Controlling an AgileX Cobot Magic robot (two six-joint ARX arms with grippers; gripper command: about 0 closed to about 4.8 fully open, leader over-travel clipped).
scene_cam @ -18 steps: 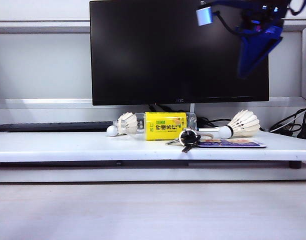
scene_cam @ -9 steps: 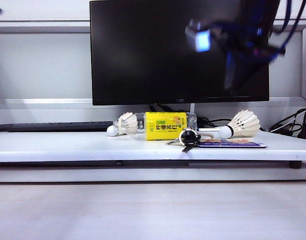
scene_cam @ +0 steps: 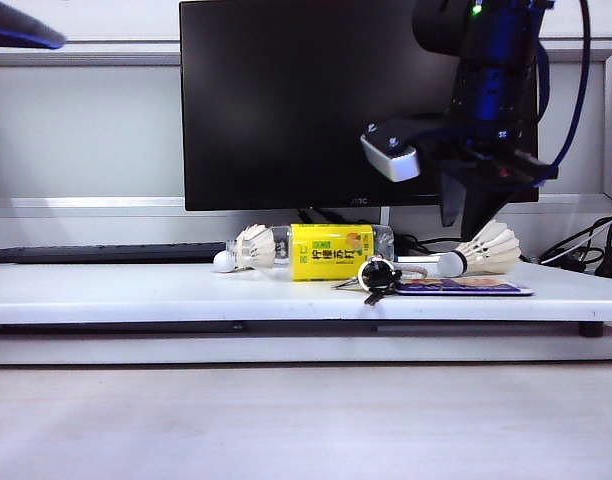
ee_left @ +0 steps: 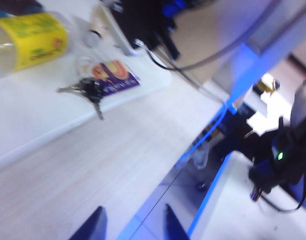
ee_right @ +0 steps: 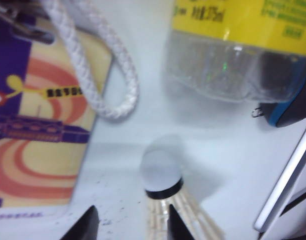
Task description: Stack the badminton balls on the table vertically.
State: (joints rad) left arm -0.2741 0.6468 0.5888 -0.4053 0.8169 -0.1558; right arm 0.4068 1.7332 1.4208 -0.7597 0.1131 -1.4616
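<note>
Two badminton balls lie on their sides on the white table (scene_cam: 136,290): one (scene_cam: 248,248) at the left end of the bottle, the other (scene_cam: 483,251) at the right. My right gripper (scene_cam: 466,222) hangs just above the right badminton ball (ee_right: 162,176). In the right wrist view the gripper (ee_right: 132,225) is open, the white cork tip and dark band lie ahead of the fingers, and one fingertip (ee_right: 175,222) overlaps the feather skirt. My left gripper (ee_left: 134,226) is open and empty, high over the light wood surface in front of the table. Only a blurred dark-blue part of the left arm (scene_cam: 21,30) shows in the exterior view's top left corner.
A clear bottle with a yellow label (scene_cam: 331,252) lies between the two badminton balls. A bunch of keys (scene_cam: 376,274) with a white cord (ee_right: 100,65) and a purple-orange card (scene_cam: 464,287) lie in front of the right one. A black monitor (scene_cam: 316,100) stands behind; cables (scene_cam: 586,255) at the right.
My right arm has come down from the top right to just above the right badminton ball. The left arm has entered the exterior view's top left corner.
</note>
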